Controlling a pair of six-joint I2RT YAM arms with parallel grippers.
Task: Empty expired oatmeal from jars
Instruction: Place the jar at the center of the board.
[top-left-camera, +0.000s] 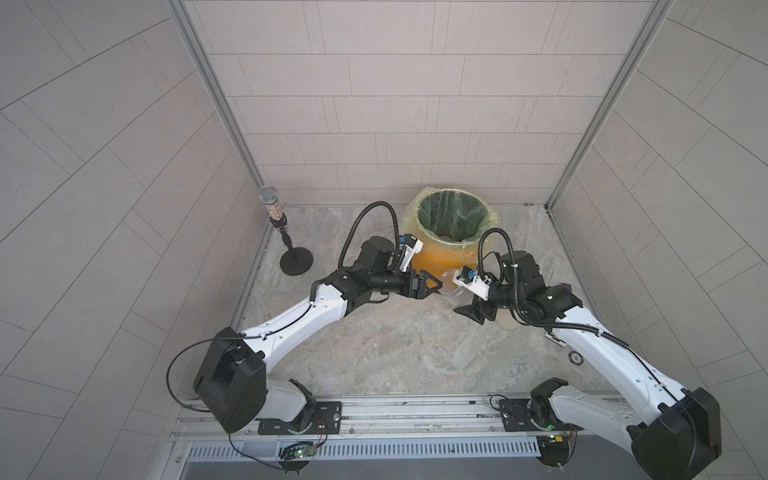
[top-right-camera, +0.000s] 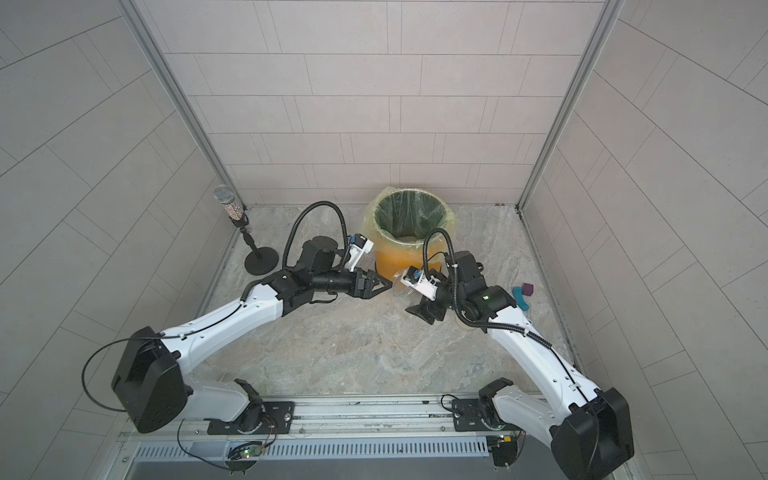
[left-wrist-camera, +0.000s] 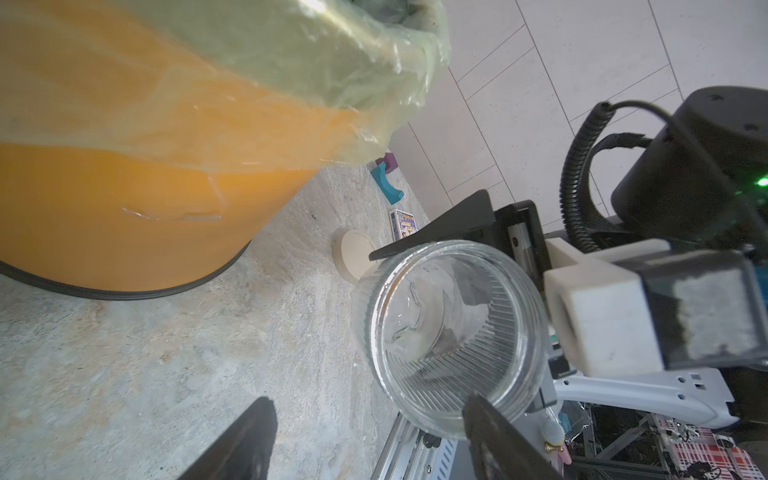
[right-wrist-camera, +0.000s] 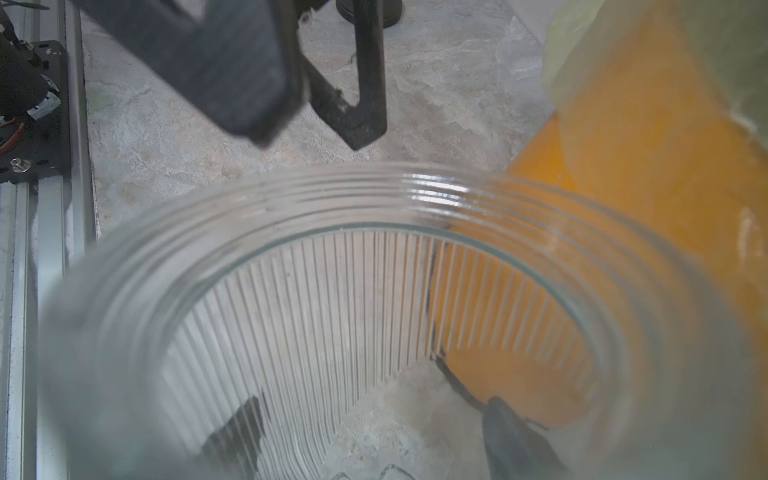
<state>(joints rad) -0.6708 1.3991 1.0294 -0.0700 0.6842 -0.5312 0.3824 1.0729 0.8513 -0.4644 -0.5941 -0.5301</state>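
- The jar (left-wrist-camera: 453, 332) is clear glass with thin ribs down its sides. It is up off the tabletop (top-left-camera: 395, 353), just in front of the orange bin (top-left-camera: 434, 262), which stands at the middle of the back edge.
- The jar is held roughly upright with its wide mouth facing up. Its round cream lid (left-wrist-camera: 353, 257) is off and lies flat on the tabletop, nearer the right edge.
- The right gripper (right-wrist-camera: 374, 436) is closed on the jar, one finger on each side of the ribbed wall.
- The left gripper (top-left-camera: 432, 284) is open. It sits close to the jar's mouth, but it does not touch the glass.
- The oatmeal (top-left-camera: 448, 238) looks to be the pale patch at the bottom of the bin — I can see none in the jar, so the jar is likely empty now.
- How the jar will handle: an empty glass jar is light, but it is hard and smooth, so it can slip. It will crack or break if it drops on the stone-like tabletop.
- Where to hold it: across the ribbed sides, near the middle. The ribs should give the fingers some bite. The rim is thin and round — a poor place to pinch.
- The squeeze should be firm but gentle, since glass does not bend.
- The bin's thin plastic liner is soft and floppy, so it could catch on the jar's rim.
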